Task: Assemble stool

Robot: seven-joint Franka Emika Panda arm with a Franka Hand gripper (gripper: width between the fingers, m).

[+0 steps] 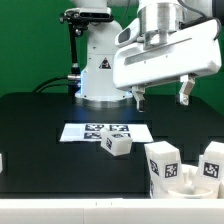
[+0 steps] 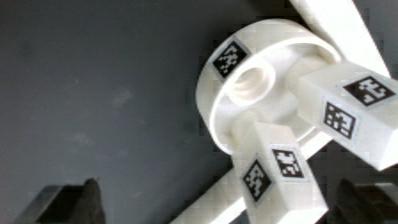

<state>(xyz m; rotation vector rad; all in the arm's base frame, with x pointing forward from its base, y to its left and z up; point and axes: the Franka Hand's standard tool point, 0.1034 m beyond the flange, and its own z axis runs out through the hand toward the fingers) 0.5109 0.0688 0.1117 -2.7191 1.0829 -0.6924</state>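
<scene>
holding gripper [image 1: 161, 96] wide, empty, above & to ext view's right of marker board [image 1: 100, 131]; seeing leg [image 1: 117, 145] at board's near edge; showing round seat [image 2: 267, 70] in both views.

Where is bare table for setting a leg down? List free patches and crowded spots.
Free: the black table stretch to the exterior view's left of the marker board; also the patch on its right in that view, toward the open gripper. Crowded: that view's near right corner, where tagged stool legs cluster, and the board's front edge, where a small white part sits.
</scene>
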